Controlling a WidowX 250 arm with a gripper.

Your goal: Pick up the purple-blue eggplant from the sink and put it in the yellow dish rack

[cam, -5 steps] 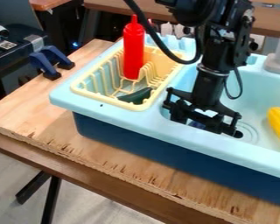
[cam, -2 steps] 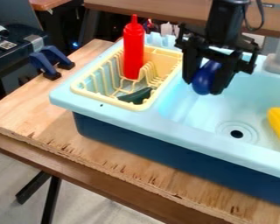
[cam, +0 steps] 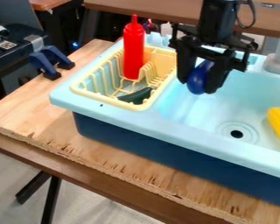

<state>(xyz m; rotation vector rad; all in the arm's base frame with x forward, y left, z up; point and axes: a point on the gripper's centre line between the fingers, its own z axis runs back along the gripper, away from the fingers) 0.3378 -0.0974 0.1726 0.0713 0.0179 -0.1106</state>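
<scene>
"In the camera view, what do the jaws have?"

"They are closed around a deep-blue, rounded toy [cam: 197, 82], 1 jaw on each side of its smooth, glossy body. The black gripper [cam: 197, 86] hangs down over the pale-blue sink [cam: 177, 129], on the side towards the rack, so the toy is up off the basin floor. Only that side grip seems to carry it; I see nothing underneath."

"Why grip it there?"

"Probably because a curved, slippery-looking surface is easier to pinch across its width."

"And the red bottle [cam: 133, 52]?"

"Upright in the yellow drying rack [cam: 161, 61]. The tall, tapered plastic shape likely needs those thin, ribbed dividers to lean on. A dark green, elongated piece [cam: 136, 95] lies low in the same rack, near its front corner, where the walls would stop it rolling."

"The yellow 1?"

"A bumpy, corn-like toy [cam: 279, 124] rests in the basin, to the right of the round drain [cam: 236, 134]. The moulded sink sits on a plywood bench [cam: 49, 131] with a rough, splintered front edge. Blue clamps [cam: 42, 63] sit at its far-left side, presumably to steady the board."
</scene>
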